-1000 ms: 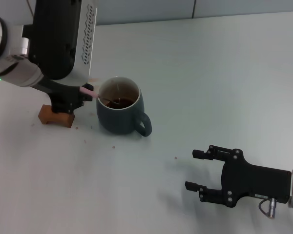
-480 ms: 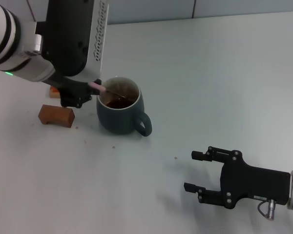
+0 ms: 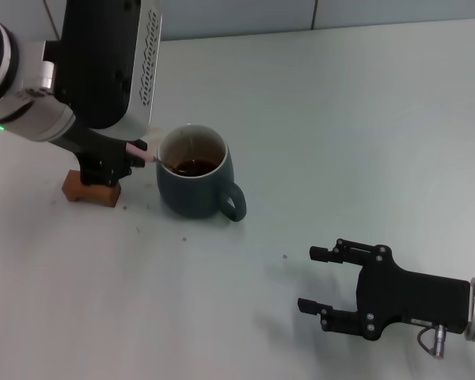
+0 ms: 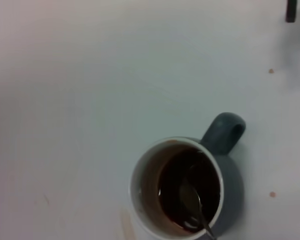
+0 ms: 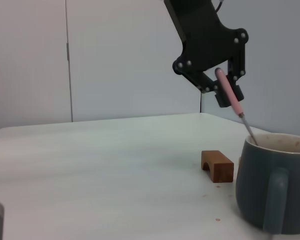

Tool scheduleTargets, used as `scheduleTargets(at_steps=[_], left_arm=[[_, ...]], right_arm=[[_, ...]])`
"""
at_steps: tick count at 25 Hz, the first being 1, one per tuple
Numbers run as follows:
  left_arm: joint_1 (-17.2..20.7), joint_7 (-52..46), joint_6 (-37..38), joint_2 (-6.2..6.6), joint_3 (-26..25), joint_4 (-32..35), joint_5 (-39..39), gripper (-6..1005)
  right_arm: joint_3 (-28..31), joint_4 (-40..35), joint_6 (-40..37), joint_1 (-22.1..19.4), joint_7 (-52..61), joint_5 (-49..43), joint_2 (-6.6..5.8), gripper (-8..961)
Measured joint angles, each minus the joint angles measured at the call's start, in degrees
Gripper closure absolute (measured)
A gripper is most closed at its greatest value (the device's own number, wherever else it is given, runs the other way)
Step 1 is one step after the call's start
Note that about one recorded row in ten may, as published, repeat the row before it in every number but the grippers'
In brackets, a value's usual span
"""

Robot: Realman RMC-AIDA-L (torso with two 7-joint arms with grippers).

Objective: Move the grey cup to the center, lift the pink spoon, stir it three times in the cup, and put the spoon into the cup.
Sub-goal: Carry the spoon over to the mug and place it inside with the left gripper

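Note:
The grey cup [image 3: 196, 181] stands on the white table left of centre, its handle toward the front right, with brown liquid inside. It also shows in the left wrist view [image 4: 187, 190] and the right wrist view [image 5: 276, 181]. My left gripper [image 3: 128, 157] is shut on the pink spoon [image 3: 146, 154] just left of the cup's rim. The spoon slants down into the cup; its pink handle [image 5: 229, 94] shows in the right wrist view and its metal bowl [image 4: 191, 200] sits in the liquid. My right gripper [image 3: 321, 279] is open and empty, low over the table at the front right.
A small brown wooden block [image 3: 90, 188] lies on the table just left of the cup, partly under my left gripper; it also shows in the right wrist view [image 5: 218, 165]. A wall runs along the table's far edge.
My left gripper has swung back left with the spoon, after being nearer the cup half a second ago. The cup and right arm have hardly moved.

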Motion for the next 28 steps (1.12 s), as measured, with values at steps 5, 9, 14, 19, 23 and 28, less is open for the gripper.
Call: scheduleTargets(at_steps=[5,9,14,19,23,28], left_arm=[[-0.1,0.3,-0.4,-0.07,0.3,0.1,-1.7,844],[-0.3,0.4,-2.7,-0.19,0.8,-0.8,-2.1,843],[-0.6,-0.3,-4.9,-0.2,0.9,-1.8,-1.5,841],[-0.5,-0.7,-3.9,-0.02,0.2,-2.1,-0.4,840],[-0.2,-0.7,-2.1,0.08,-0.6,-1.8,-0.3,839],[-0.1,-0.7,-0.5,0.15,-0.7,-0.9,-2.0,838]], right_arm=[[-0.1,0.0,0.0,0.0,0.0,0.0,0.0,236],[-0.2,0.0,0.0,0.0,0.0,0.0,0.0,236],[-0.2,0.1,0.0,-0.1,0.0,0.0,0.0,236],[-0.2,0.2,0.0,-0.1,0.0,0.0,0.0,236],[-0.2,0.3,0.0,-0.1,0.0,0.0,0.0,237],[-0.2,0.3,0.0,-0.1,0.0,0.0,0.0,237]])
